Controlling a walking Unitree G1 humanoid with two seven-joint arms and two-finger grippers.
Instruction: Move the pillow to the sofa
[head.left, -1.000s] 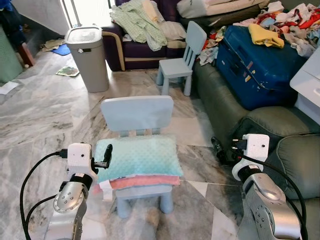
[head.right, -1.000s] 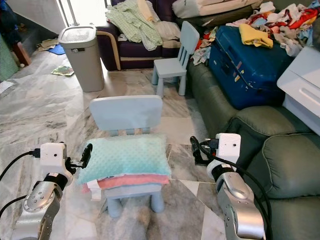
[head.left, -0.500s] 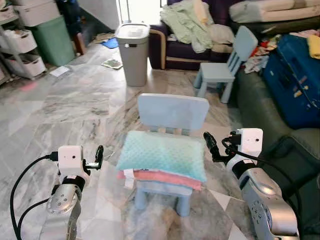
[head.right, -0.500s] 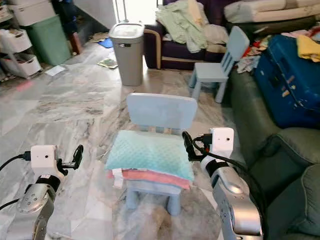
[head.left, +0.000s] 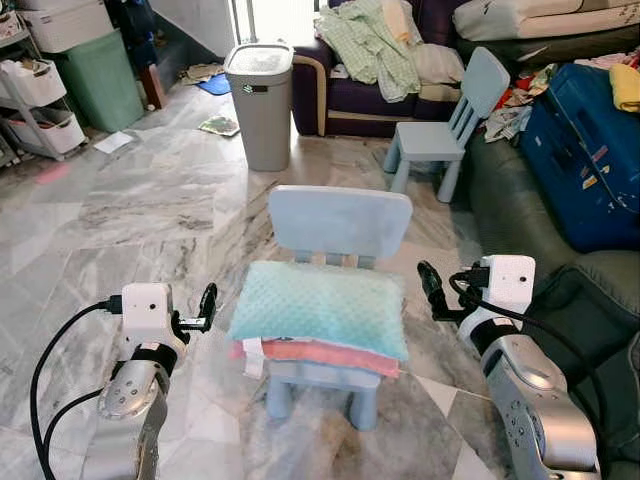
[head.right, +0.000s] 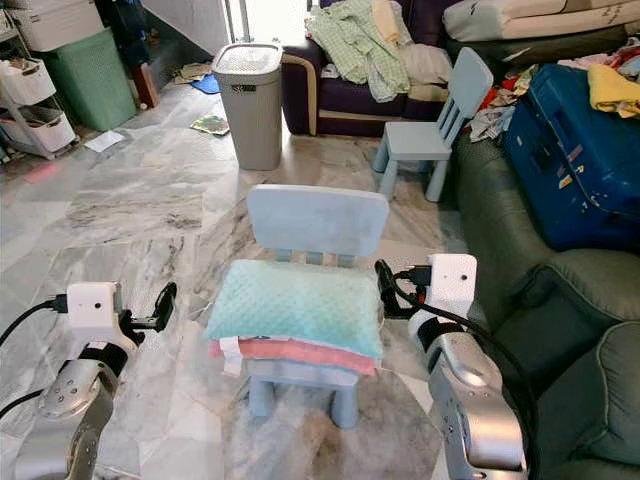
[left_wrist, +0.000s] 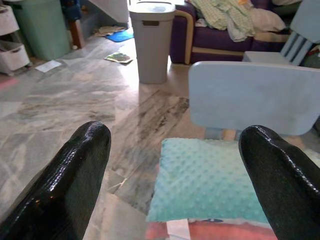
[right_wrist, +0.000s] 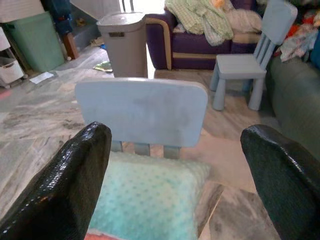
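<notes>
The left gripper (head.left: 208, 303) and right gripper (head.left: 430, 289) are hovering at either end of the teal pillow (head.left: 320, 308), both with fingers spread wide and touching nothing. The pillow is lying on a pink cushion (head.left: 325, 355) on the small blue chair (head.left: 340, 222). Farther off, the green sofa (head.left: 508, 196) is carrying a blue suitcase (head.left: 585, 150) to the robot's right.

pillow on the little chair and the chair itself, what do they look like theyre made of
The teal pillow looks like soft plush fabric: its surface is covered in raised dots. The pale blue child's chair looks like moulded plastic, smooth and matte with rounded edges, though painted wood can't be ruled out.
</notes>
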